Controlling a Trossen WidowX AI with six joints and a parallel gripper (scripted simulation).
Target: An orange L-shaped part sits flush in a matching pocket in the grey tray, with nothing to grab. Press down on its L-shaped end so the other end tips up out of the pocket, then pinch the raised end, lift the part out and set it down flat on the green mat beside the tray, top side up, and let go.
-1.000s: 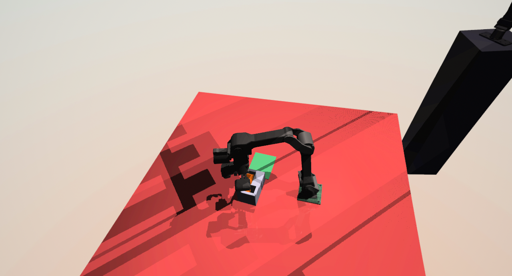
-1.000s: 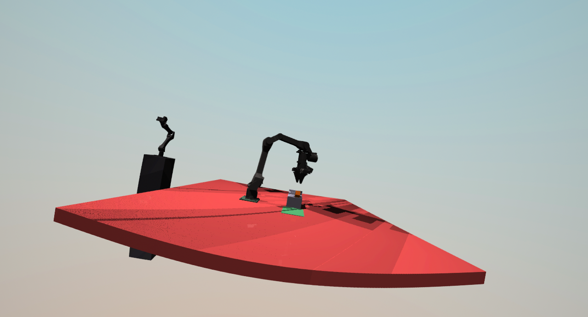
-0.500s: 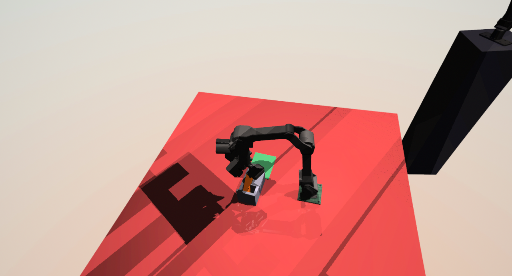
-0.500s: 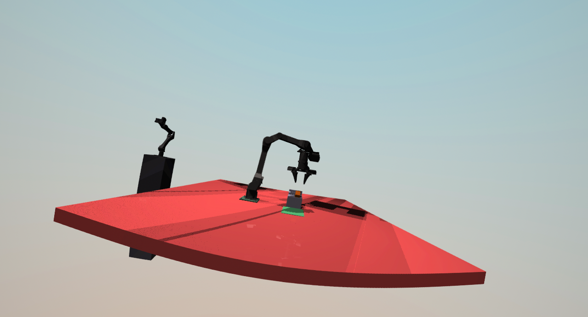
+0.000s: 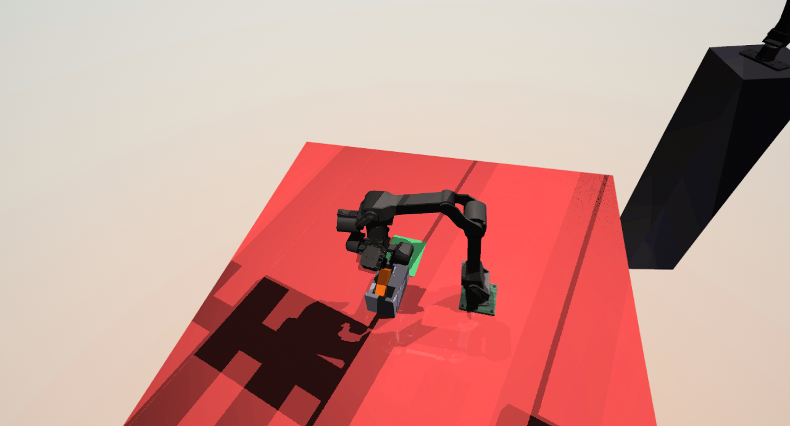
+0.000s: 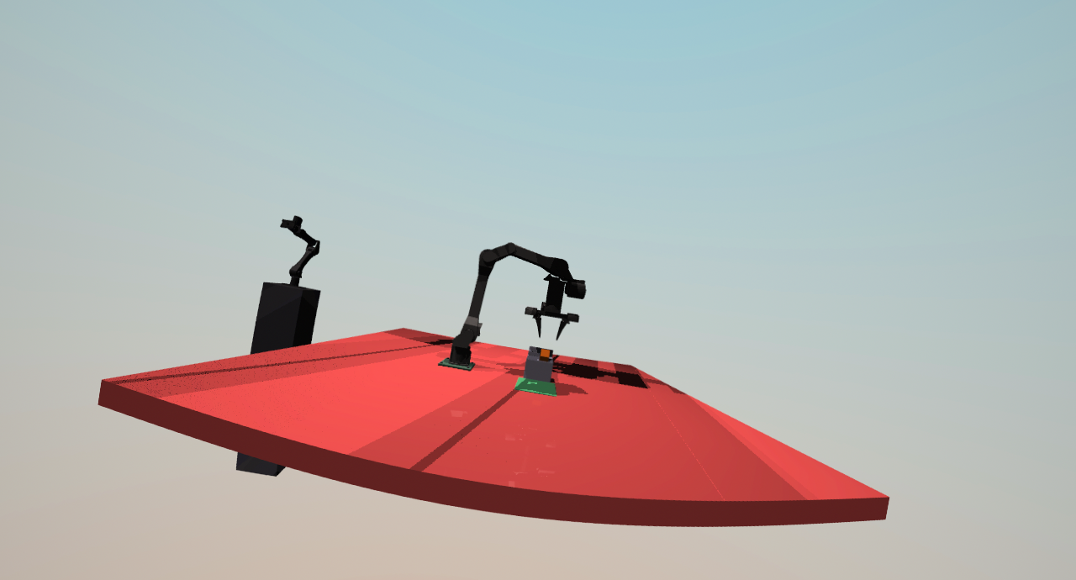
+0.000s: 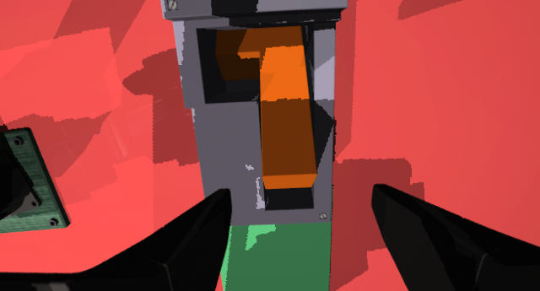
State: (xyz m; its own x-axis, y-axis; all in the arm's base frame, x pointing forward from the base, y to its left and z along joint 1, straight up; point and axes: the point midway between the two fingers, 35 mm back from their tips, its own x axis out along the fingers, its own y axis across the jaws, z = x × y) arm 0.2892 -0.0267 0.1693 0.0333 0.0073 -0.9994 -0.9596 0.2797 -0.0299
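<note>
Red counter (image 5: 552, 229) (image 6: 338, 419); on it, tray (image 5: 399, 277) (image 6: 537, 367) (image 7: 228, 148) holds tilted orange L-part (image 5: 384, 277) (image 6: 545, 354) (image 7: 287, 135), foot shadowed. End effector (image 6: 548, 339) (image 7: 301, 196) above tray, spread wide, fingers cropped in wrist view.

Top view: black arm (image 5: 422, 203) on green base plate (image 5: 491, 307), arched over red counter (image 5: 452, 390). Claw above grey tray (image 5: 399, 279); orange part (image 5: 383, 280) in tray. Green mat (image 5: 418, 260) just beside, partly hidden. Dark pedestal (image 5: 690, 158) well apart, off the counter.

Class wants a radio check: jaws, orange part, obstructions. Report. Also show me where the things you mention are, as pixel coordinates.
Jaws (image 6: 548, 339) open, nothing held, above tray (image 5: 371, 302) (image 6: 538, 369) (image 7: 229, 156). Orange part (image 5: 382, 283) (image 6: 545, 355) (image 7: 287, 114) tipped, long end raised, L-shaped end in pocket. No obstruction seen.
</note>
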